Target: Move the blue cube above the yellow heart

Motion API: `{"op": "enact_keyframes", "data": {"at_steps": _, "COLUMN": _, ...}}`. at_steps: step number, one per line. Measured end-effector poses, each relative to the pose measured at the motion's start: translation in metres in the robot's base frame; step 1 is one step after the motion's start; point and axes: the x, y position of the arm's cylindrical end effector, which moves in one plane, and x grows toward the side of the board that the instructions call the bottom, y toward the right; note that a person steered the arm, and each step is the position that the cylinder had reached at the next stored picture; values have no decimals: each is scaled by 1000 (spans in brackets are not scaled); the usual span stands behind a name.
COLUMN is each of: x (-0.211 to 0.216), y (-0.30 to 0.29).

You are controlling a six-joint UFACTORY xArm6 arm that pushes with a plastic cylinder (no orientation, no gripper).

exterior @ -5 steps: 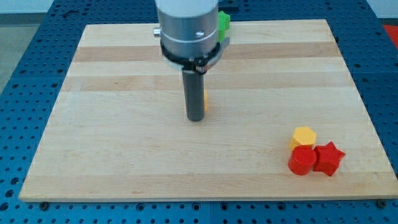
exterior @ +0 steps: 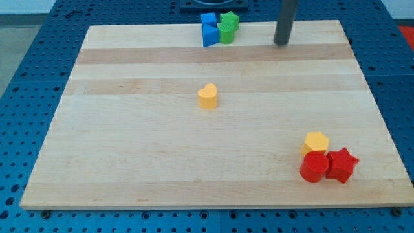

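1. My tip rests on the wooden board near the view's top edge, touching nothing, right of the block cluster
2. Blue cube sits at the top edge, touching a blue triangle
3. Yellow heart stands alone mid-board, well below the cube

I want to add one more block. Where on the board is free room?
Free: the view's left half and the stretch between the yellow heart and the red star. Crowded: the top edge by the blue cube and my tip.
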Motion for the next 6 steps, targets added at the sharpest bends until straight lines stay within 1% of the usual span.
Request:
{"op": "enact_keyframes", "data": {"at_steps": 1, "x": -27, "y": -6}}
{"op": "enact_keyframes", "data": {"at_steps": 2, "x": -25, "y": -115}}
{"op": "enact_keyframes", "data": {"at_steps": 3, "x": -25, "y": -192}}
{"op": "enact_keyframes", "data": {"at_steps": 6, "x": -19, "y": -300}}
